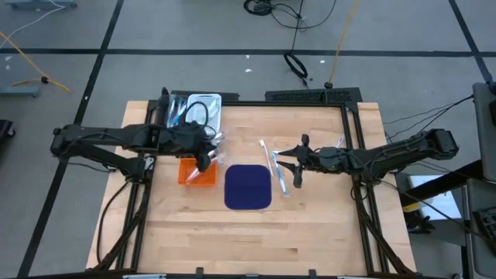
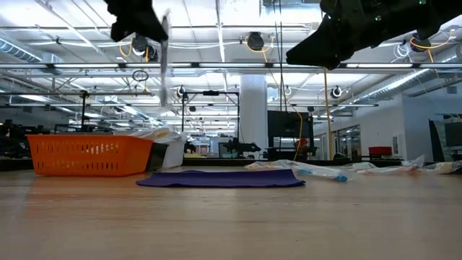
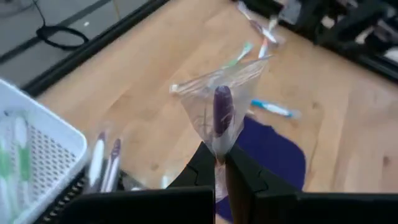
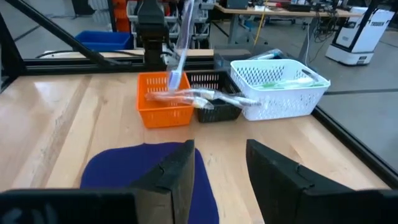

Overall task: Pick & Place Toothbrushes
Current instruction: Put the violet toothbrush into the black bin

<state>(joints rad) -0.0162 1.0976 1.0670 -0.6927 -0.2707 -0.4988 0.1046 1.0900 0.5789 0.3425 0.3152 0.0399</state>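
Observation:
My left gripper (image 1: pixel 203 160) (image 3: pixel 219 169) hangs above the orange basket (image 1: pixel 198 173) and is shut on a toothbrush in a clear wrapper (image 3: pixel 222 106) (image 2: pixel 164 61). More wrapped toothbrushes (image 4: pixel 189 96) lie across the rims of the orange basket and a black basket (image 4: pixel 214 111). Several others (image 1: pixel 276 167) (image 3: pixel 271 109) lie flat on the wood to the right of the dark blue mat (image 1: pixel 248 187). My right gripper (image 1: pixel 300 161) (image 4: pixel 221 169) is open and empty, raised above those loose toothbrushes by the mat's right edge. My left gripper pinches the wrapped toothbrush between its two fingers (image 3: pixel 202 167) at the wrapper's upper end (image 3: pixel 217 148), coming from above and pointing down. The toothbrush is lifted clear and hangs nearly upright in the fingers, purple end (image 4: pixel 175 79) up, over the orange basket (image 4: pixel 163 102).
A white basket (image 1: pixel 203 108) (image 4: pixel 280 93) holding green-accented toothbrushes stands at the table's far edge, behind the orange and black baskets. The mat lies flat mid-table. Bare wood (image 1: pixel 256 236) stretches toward the near edge. Cables lie on the floor beyond the table.

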